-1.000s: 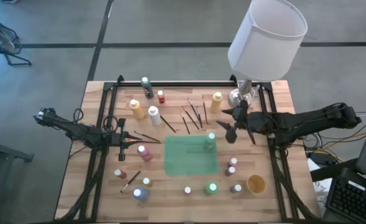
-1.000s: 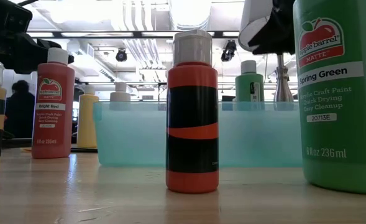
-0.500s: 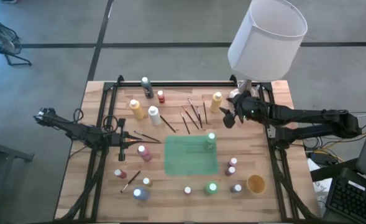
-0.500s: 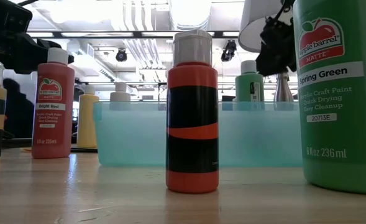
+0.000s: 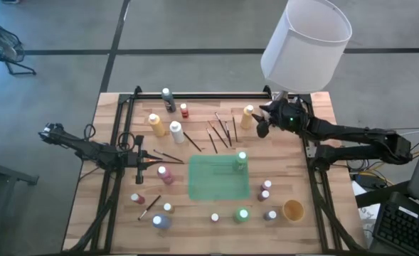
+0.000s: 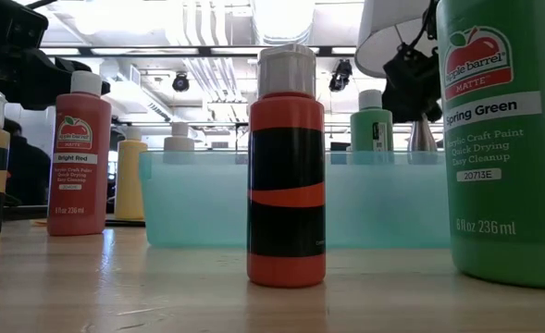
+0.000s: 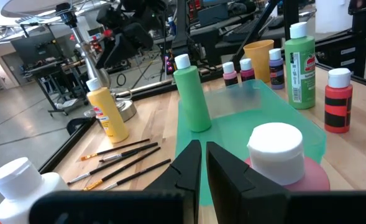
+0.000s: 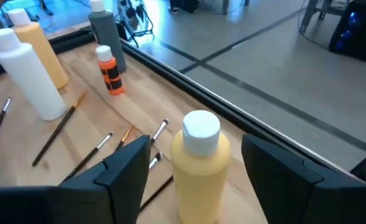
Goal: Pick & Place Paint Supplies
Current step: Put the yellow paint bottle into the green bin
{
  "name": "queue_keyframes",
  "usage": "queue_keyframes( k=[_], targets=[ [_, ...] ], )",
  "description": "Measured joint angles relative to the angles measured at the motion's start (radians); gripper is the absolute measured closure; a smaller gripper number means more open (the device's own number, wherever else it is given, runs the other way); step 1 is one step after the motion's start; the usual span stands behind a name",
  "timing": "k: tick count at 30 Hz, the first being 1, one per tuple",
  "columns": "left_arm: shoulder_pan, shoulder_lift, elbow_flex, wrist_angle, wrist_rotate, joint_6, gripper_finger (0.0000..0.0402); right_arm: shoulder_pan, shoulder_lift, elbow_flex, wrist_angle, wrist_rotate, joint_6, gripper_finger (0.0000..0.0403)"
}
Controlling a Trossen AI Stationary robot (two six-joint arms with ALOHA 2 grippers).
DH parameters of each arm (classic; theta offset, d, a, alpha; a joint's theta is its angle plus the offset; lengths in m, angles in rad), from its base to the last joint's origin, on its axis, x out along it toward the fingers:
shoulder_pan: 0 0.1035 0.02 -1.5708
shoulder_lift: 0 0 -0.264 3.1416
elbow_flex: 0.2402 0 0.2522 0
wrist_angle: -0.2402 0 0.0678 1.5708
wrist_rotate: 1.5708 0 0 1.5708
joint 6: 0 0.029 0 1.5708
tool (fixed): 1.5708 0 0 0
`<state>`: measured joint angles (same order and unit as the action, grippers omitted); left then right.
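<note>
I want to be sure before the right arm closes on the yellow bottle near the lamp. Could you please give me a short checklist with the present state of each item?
1. Right gripper open: ok, fingers stand wide apart.
2. Yellow bottle lined up between the fingers: ok in the right wrist view.
3. Bottle upright, white cap on: ok.
4. Fingers low enough around the body: cannot tell.
5. Brushes clear of the fingers: cannot tell; some lie close beside the bottle.
6. Left gripper out of the way: ok, shut, far across the table.
</note>
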<state>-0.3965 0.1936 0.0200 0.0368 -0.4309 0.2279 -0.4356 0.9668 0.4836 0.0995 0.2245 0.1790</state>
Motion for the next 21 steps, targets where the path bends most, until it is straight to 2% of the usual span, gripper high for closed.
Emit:
queue_keyframes(
  k=[6, 13, 21],
  targets=[
    [0.000, 0.000, 0.000, 0.000, 0.000, 0.000, 0.0371, 0.000, 0.000, -0.041, 0.097, -0.001, -0.007, 0.0167],
    [0.000, 0.000, 0.000, 0.000, 0.000, 0.000, 0.0371, 0.000, 0.013, -0.077, 0.141, 0.002, 0.008, 0.0144],
    [0.000, 0.000, 0.000, 0.000, 0.000, 0.000, 0.0371, 0.000, 0.183, -0.079, 0.311, 0.003, -0.023, 0.0116]
  ],
)
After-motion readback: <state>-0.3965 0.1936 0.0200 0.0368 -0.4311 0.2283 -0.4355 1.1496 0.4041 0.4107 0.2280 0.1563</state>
